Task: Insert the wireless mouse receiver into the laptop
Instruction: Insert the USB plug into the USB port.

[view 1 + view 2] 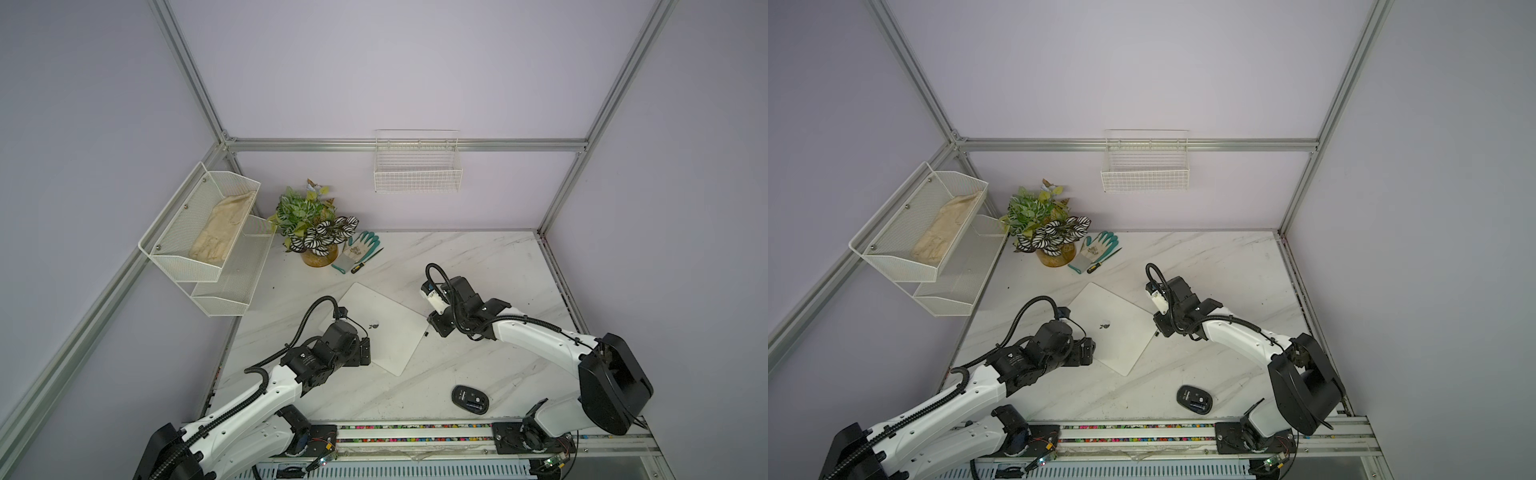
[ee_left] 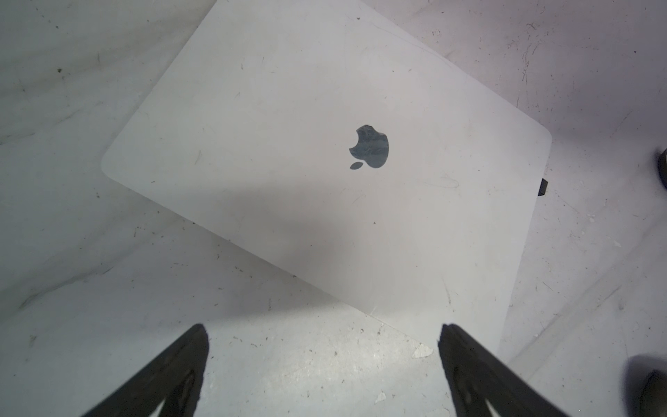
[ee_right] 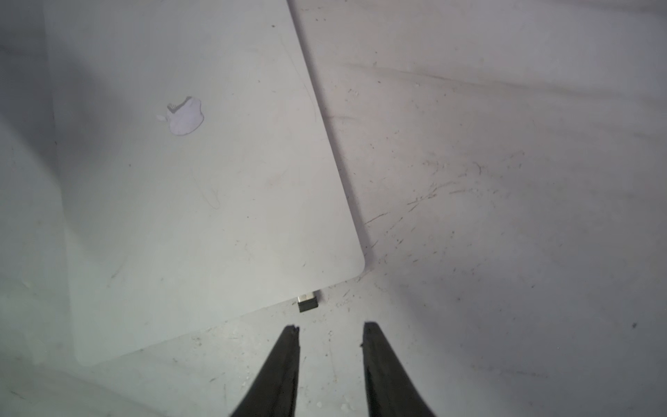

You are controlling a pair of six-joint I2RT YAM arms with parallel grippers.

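Note:
The silver-white laptop (image 1: 382,328) (image 1: 1113,332) lies closed and skewed on the marble table, logo up. The wireless mouse receiver (image 3: 308,302), a tiny black stub, sticks out of the laptop's side edge near a corner, with a short piece of its metal plug showing; it also shows in both top views (image 1: 425,333) (image 1: 1156,333) and in the left wrist view (image 2: 542,186). My right gripper (image 3: 330,330) hovers just behind the receiver, open by a narrow gap and holding nothing. My left gripper (image 2: 323,330) stands wide open and empty over the long front edge of the laptop (image 2: 325,198).
A black mouse (image 1: 469,400) lies bottom up near the table's front edge. At the back left stand a potted plant (image 1: 313,228), a teal glove (image 1: 361,247) and a screwdriver (image 1: 365,262). A white mesh shelf (image 1: 208,237) and a wire basket (image 1: 417,166) hang on the walls.

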